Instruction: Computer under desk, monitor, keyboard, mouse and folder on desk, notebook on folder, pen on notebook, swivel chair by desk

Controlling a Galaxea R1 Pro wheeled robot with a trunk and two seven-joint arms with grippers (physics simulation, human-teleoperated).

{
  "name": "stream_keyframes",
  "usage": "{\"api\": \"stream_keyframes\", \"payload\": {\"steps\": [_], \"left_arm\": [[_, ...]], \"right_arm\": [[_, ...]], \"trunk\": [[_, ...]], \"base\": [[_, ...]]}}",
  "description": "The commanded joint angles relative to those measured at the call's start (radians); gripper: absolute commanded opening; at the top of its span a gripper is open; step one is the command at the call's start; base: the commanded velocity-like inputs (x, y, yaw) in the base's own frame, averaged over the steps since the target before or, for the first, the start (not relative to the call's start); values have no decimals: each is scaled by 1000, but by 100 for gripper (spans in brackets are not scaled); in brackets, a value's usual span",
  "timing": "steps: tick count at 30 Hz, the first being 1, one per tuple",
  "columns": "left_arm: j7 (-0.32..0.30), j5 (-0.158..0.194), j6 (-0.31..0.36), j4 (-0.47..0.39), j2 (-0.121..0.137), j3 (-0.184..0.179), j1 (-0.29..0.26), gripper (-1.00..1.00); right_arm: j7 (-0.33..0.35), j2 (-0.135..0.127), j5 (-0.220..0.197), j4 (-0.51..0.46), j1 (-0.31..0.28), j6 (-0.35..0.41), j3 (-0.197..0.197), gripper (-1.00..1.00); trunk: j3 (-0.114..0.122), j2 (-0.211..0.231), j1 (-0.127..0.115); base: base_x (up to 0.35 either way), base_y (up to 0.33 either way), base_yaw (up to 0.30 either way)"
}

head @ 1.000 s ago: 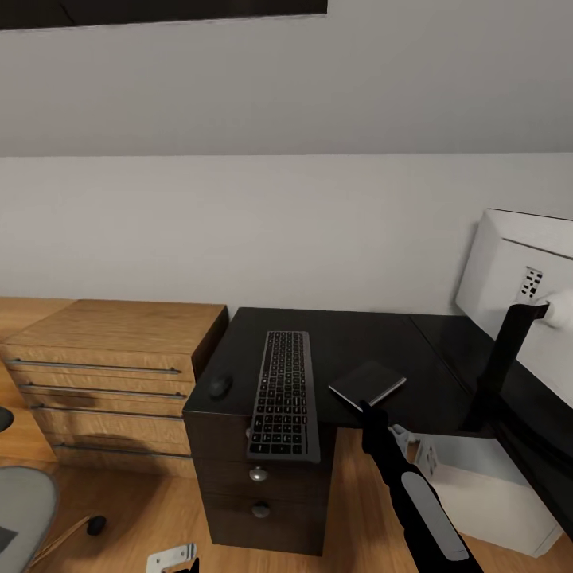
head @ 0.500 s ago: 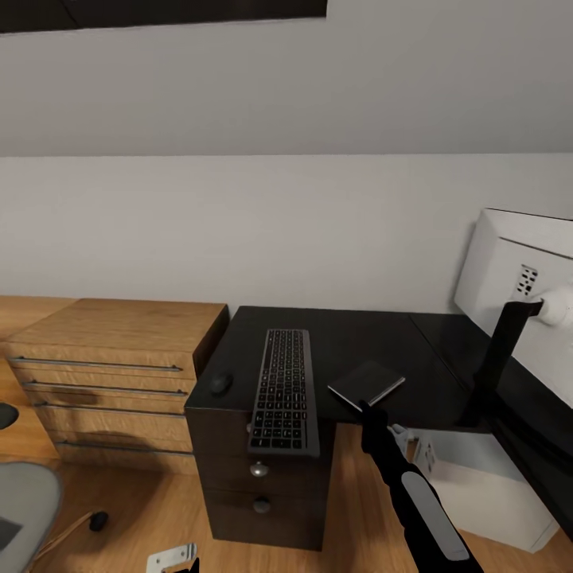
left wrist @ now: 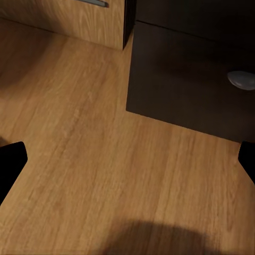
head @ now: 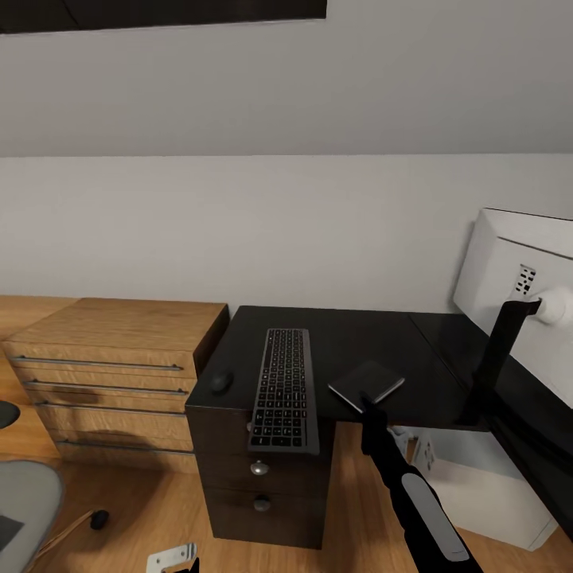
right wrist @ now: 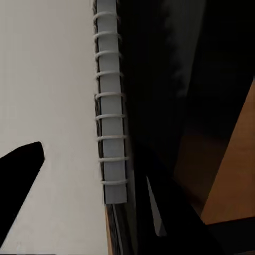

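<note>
Spanning the middle of the head view, the black counter (head: 350,338) carries most of what matters. The monitor (head: 509,274) stands at its 3 o'clock end with its white back showing. A wooden drawer cabinet (head: 111,350) sits at 9 o'clock, just beside the counter. The pale computer (head: 485,485) rests on the floor beneath the counter at about 4 o'clock, and a grey corner of the swivel chair (head: 20,501) shows at 8 o'clock. On the counter the keyboard (head: 280,390) lies with its long axis from 12 to 6 o'clock, its near end overhanging the front edge. The dark notebook (head: 366,384) lies just to its 3 o'clock side, turned cornerwise so its longer side seems to run from 8 toward 2 o'clock. The mouse (head: 220,383) sits on the keyboard's 9 o'clock side. The right hand (head: 372,415) is at the counter's front edge with the notebook straight ahead at 12 o'clock. In the right wrist view its fingers look spread, with the notebook's spiral edge between them, though I cannot tell whether they touch it. The left hand (left wrist: 127,164) hangs low over the wood floor (left wrist: 79,133) at 7 o'clock, fingers wide apart and holding nothing. It is well apart from the notebook, so the right arm is the nearer one for lifting it.
</note>
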Motion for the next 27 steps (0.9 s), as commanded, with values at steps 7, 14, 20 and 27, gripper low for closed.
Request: {"api": "stream_keyframes", "payload": {"steps": [7, 14, 20, 27], "left_arm": [[6, 7, 4, -2, 0, -2, 0, 100], [6, 6, 4, -2, 0, -2, 0, 100], [6, 5, 4, -2, 0, -2, 0, 100], [6, 5, 4, -2, 0, -2, 0, 100]], "right_arm": [[-5, 0, -9, 30, 0, 1, -1, 100], [-5, 0, -10, 31, 0, 0, -2, 100], [-5, 0, -10, 31, 0, 0, -2, 100], [-5, 0, -10, 31, 0, -1, -2, 100]], "trunk": [[-1, 0, 0], [-1, 0, 0], [-1, 0, 0], [-1, 0, 0]], "base": [[0, 0, 0], [-1, 0, 0], [-119, 0, 0], [-253, 0, 0]]}}
